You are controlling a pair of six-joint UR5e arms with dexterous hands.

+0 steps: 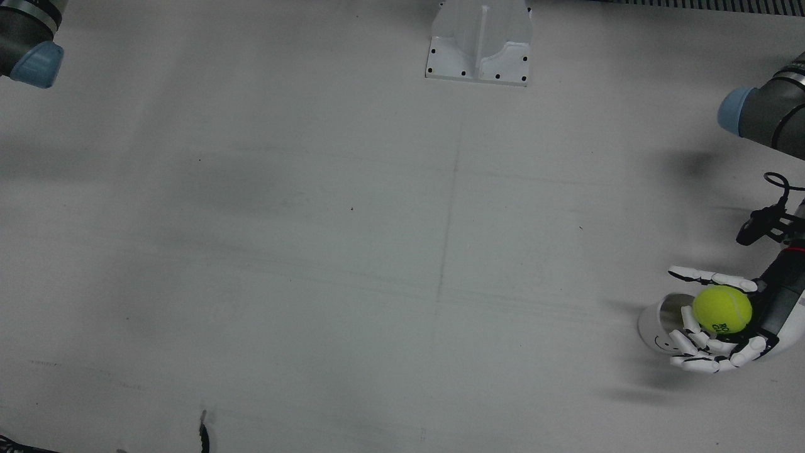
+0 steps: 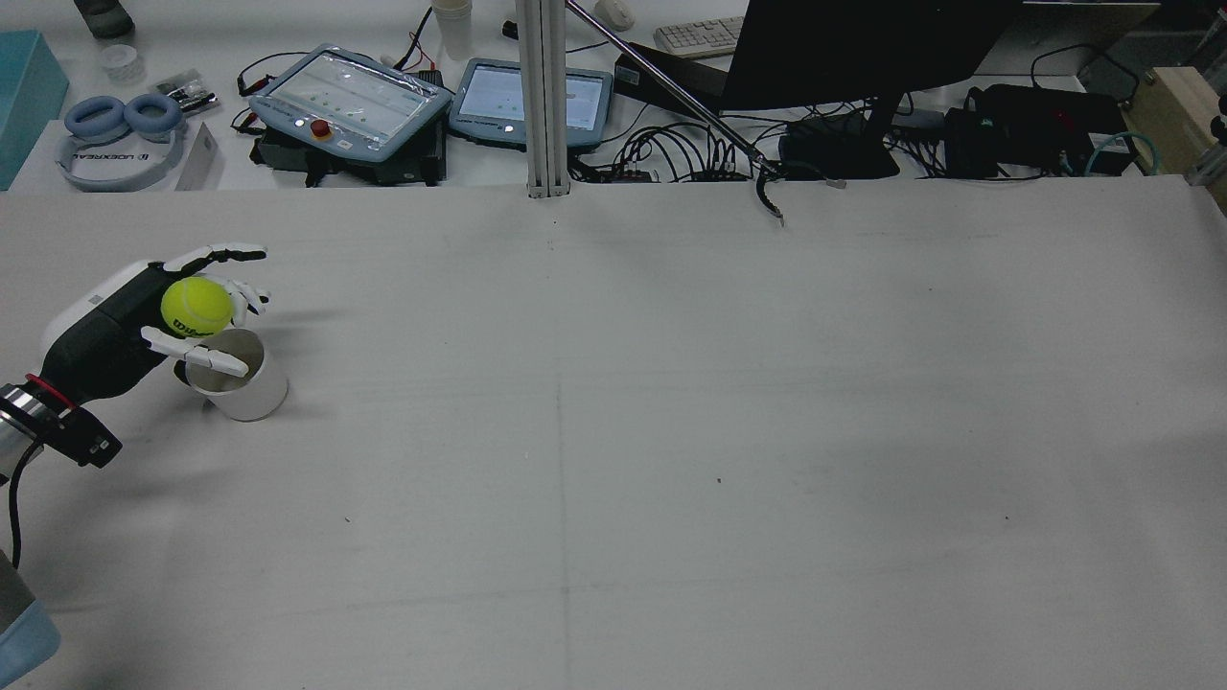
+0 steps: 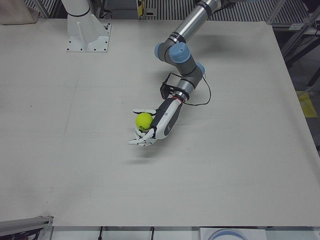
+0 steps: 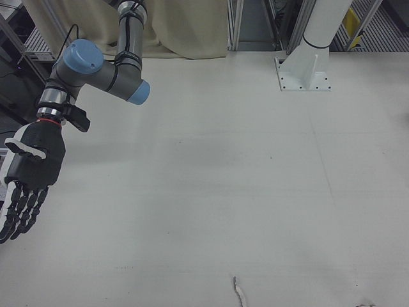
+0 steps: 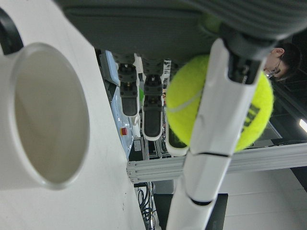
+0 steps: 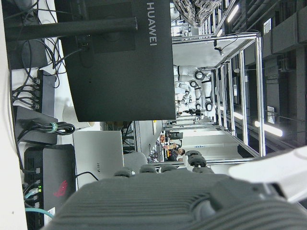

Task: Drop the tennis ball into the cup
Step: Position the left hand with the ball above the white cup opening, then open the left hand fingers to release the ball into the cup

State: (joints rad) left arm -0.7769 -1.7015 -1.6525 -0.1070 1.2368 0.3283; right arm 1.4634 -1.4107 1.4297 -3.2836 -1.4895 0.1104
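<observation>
My left hand [image 2: 115,331] is shut on the yellow-green tennis ball [image 2: 196,307] and holds it just above the near rim of the white cup [image 2: 242,385], which stands upright at the table's far left. In the front view the ball [image 1: 722,309] overlaps the cup [image 1: 657,322] at its right side, with the hand [image 1: 748,321] around the ball. The left hand view shows the cup's open mouth [image 5: 48,115] beside the ball [image 5: 178,112], with a white finger [image 5: 216,143] across the ball. In the left-front view the ball [image 3: 144,120] sits in the hand [image 3: 161,122]. My right hand [image 4: 30,165] hangs open and empty, fingers straight, over the other side of the table.
A white pedestal bracket [image 1: 479,44] stands at the table's robot-side edge. A small black hook-like piece [image 2: 767,196] lies at the operators' edge. Beyond that edge stands a desk with teach pendants [image 2: 350,101] and a monitor [image 2: 853,48].
</observation>
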